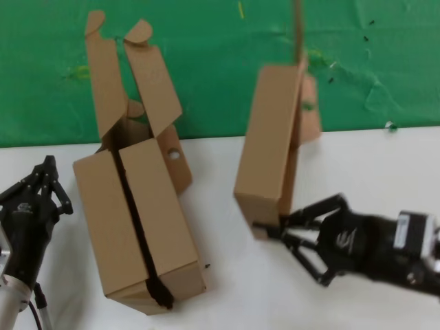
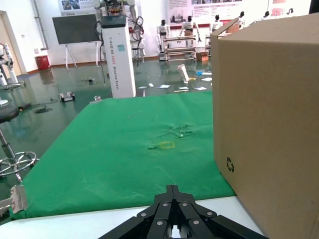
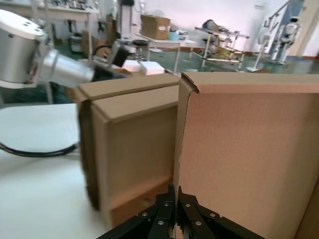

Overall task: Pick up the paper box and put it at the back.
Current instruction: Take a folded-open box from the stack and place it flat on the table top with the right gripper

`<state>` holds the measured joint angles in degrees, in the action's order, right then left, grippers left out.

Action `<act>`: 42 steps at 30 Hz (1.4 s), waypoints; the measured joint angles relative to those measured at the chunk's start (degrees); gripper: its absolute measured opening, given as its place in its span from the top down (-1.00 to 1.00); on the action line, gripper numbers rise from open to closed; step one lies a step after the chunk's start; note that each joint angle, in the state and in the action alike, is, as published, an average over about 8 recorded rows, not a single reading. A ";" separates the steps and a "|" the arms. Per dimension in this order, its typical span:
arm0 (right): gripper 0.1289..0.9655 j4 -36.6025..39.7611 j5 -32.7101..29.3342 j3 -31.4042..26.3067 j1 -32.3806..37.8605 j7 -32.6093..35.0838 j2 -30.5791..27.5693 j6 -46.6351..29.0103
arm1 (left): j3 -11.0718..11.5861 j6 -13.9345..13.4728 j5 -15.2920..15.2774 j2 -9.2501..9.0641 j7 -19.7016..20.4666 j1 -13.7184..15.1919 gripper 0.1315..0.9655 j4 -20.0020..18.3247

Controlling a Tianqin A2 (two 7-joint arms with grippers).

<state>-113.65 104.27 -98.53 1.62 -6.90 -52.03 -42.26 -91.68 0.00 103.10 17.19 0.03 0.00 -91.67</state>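
The paper box (image 1: 270, 141) is slim, brown and held on end, tilted, in the middle right of the head view, with its lid flap up against the green cloth. My right gripper (image 1: 265, 230) is shut on the box's lower edge. In the right wrist view its fingertips (image 3: 175, 191) pinch a thin wall of the paper box (image 3: 249, 159). I cannot tell whether the box's lower end touches the table. The front is white tabletop, with the green cloth behind it. My left gripper (image 1: 47, 162) is shut and empty at the left edge; its tips also show in the left wrist view (image 2: 172, 188).
A wider brown cardboard block (image 1: 134, 220) with a dark seam and two tall flaps lies left of the paper box; it also shows in the left wrist view (image 2: 269, 124) and the right wrist view (image 3: 134, 144). Wrinkled green cloth (image 1: 220, 55) closes off the back.
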 joint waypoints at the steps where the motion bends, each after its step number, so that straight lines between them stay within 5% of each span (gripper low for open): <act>1: 0.95 -0.80 -0.33 0.78 -0.13 -0.90 -0.79 0.67 | 0.00 0.00 0.00 0.00 0.00 0.00 0.97 0.00; 6: 0.95 -3.40 -4.34 2.67 2.58 -7.37 -4.09 3.23 | 0.00 0.00 0.00 0.00 0.00 0.00 0.97 0.00; 12: 0.95 -4.18 -17.49 -3.18 14.65 -20.09 -5.27 1.55 | 0.00 0.00 0.01 0.00 0.00 0.00 0.97 0.00; 27: 0.95 -2.42 -55.02 -26.58 50.42 -49.61 5.00 -27.82 | 0.00 0.00 0.01 0.00 0.00 0.00 0.97 0.00; 35: 0.95 0.72 -71.60 -28.58 56.54 -51.24 12.80 -40.12 | 0.00 0.00 0.01 0.00 0.00 0.00 0.97 0.00; 42: 0.95 7.09 -82.74 -30.62 57.91 -46.46 20.70 -43.41 | 0.00 0.00 0.01 0.00 0.00 0.00 0.97 0.00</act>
<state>-106.55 21.53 -129.15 59.52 -53.36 -31.33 -85.67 -91.68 0.00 103.11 17.19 0.02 0.00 -91.67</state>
